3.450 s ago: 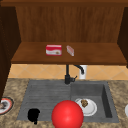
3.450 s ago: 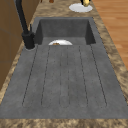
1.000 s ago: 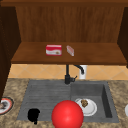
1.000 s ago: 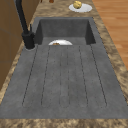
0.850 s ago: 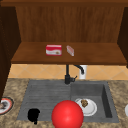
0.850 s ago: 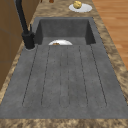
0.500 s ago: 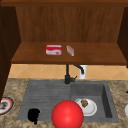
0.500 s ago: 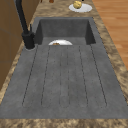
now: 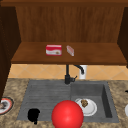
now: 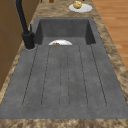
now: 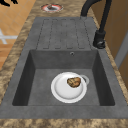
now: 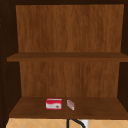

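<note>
Little has moved: the left hand (image 9: pixel 33 115) hovers, grip unreadable, beside the red ball (image 9: pixel 67 114), which it might nudge sinkward.

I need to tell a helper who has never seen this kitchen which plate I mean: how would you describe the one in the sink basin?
Start at the grey sink under the wooden shelf and look into its deep basin, right of the black faucet. On the basin floor lies a plain white plate with a small brown piece of food at its edge. Unlike the red-rimmed plate on the counter, it is plain white and lies inside the sink.
</note>
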`<state>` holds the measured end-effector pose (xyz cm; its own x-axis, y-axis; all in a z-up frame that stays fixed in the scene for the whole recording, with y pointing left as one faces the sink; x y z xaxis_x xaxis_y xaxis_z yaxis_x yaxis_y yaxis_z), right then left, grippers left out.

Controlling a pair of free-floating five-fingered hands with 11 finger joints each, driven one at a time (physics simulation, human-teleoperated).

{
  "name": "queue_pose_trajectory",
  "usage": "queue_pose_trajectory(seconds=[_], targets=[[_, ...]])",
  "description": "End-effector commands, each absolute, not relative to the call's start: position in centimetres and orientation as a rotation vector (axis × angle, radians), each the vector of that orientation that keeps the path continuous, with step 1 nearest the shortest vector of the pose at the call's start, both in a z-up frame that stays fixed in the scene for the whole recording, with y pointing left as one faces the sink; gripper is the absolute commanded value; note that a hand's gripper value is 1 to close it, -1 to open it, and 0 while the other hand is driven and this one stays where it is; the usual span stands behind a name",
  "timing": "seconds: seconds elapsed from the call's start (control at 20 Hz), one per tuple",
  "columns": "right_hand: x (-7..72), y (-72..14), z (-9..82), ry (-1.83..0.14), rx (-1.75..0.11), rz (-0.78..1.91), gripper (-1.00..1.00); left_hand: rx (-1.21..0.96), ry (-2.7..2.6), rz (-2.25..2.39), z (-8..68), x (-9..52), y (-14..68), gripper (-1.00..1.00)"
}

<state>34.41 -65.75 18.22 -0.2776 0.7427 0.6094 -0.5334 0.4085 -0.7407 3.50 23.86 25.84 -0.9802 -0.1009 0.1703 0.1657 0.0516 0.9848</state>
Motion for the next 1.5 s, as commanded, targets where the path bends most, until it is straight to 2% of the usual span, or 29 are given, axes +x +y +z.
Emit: queue_pose_trajectory(seconds=[0.0, 1.1, 1.45], targets=[[34.4, -64.3, 18.2, -1.381, -0.344, 1.336, -1.00, -0.067, -2.128, -2.038, 25.8, 3.5, 23.9, 0.00], [34.1, -55.3, 18.5, -1.164, -0.562, 1.510, -1.00, -0.067, -2.128, -2.038, 25.8, 3.5, 23.9, 0.00], [32.6, -52.5, 18.5, -1.150, -0.649, 1.570, -1.00, -0.067, -2.128, -2.038, 25.8, 3.5, 23.9, 0.00]])
